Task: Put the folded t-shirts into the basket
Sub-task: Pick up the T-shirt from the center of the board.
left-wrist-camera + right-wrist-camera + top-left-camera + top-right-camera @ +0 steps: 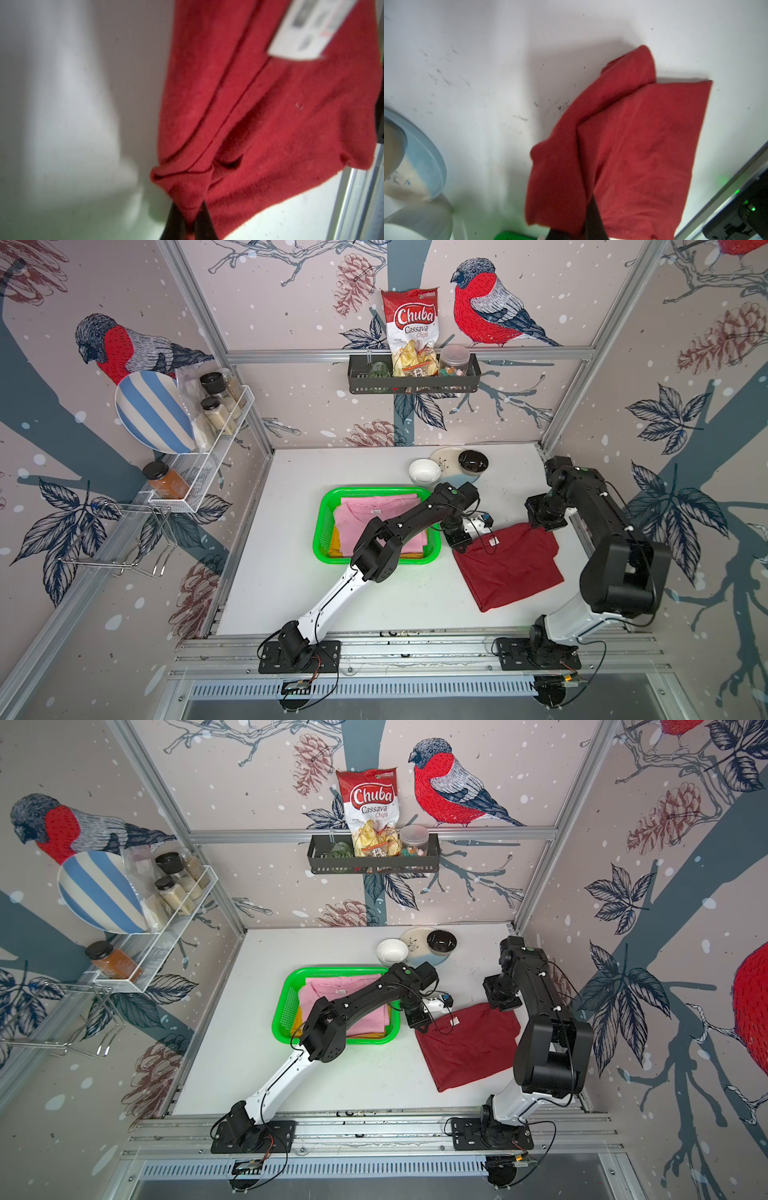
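White surface: dark red t-shirt lies just right of the green basket, folded, with its far edge bunched. The basket holds pink t-shirt over yellow t-shirt. Left hand is clenched on the dark red t-shirt's far-left corner. Right hand is clenched on its far-right corner.

The left arm rises from its base, folds at the elbow and reaches across to the dark red t-shirt, wrist pointing down. The left pincer is clamped on the shirt's far corner on that arm's side, cloth bunched between its fingers. The right arm arches over the shirt's outer edge. The right pincer grips the shirt's other far corner.
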Robot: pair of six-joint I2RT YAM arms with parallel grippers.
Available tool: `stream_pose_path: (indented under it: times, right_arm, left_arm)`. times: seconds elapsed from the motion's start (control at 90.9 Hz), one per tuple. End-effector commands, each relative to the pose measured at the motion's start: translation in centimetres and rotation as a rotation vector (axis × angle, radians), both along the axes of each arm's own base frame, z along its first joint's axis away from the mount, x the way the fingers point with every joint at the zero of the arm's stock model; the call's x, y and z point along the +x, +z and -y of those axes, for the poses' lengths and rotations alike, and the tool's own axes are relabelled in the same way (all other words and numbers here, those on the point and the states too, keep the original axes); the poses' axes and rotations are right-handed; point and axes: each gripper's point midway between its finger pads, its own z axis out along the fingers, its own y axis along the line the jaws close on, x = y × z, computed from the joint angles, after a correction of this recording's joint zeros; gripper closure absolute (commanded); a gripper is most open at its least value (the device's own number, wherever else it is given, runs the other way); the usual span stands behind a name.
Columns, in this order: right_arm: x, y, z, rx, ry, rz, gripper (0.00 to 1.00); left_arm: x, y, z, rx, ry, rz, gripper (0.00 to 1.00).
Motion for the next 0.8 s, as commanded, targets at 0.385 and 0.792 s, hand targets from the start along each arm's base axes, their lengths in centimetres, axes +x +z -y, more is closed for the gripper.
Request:
stream_pose_path:
  times: [0.385,0.792]
  right_arm:
    - [-3.7,9.4,-6.0,0.014,0.175,0.252,1.0]
    - [-5.8,14.9,-13.9,0.127,0.248,0.439,1.0]
  left_arm:
    - [-1.8,14.6,-6.2,-0.018,0.017,0.175,1.0]
    - [-6.7,22.8,-17.6,0.013,-0.008,0.313,1.0]
